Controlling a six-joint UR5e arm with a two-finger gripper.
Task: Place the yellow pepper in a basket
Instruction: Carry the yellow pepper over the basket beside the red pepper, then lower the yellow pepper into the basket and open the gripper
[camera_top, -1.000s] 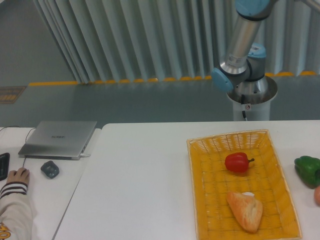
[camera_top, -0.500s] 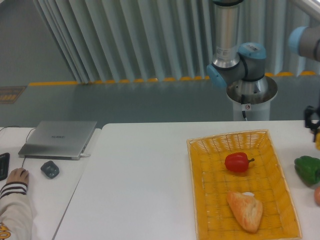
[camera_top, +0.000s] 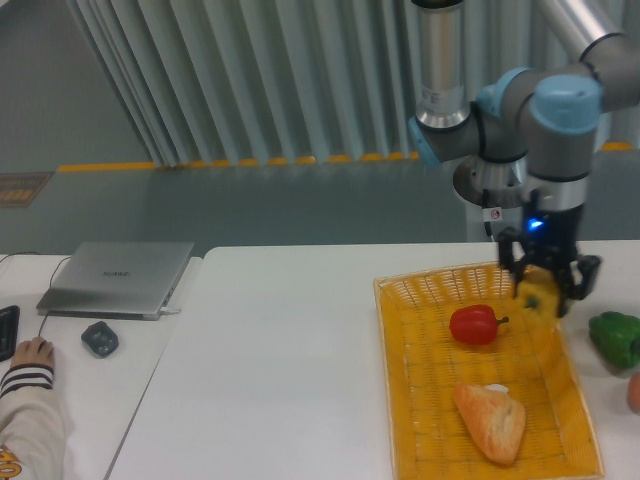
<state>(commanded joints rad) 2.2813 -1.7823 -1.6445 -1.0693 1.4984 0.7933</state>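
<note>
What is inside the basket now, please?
Inside the basket lie a red pepper and a piece of bread. The gripper holds the yellow pepper over its far right part; the weave beneath is hidden.

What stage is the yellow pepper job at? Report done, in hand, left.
Done: the yellow pepper is picked up, gripped in the hand.
In hand: it hangs over the basket, right of the red pepper.
Left: lowering and releasing it; the hand is not yet open.
</note>
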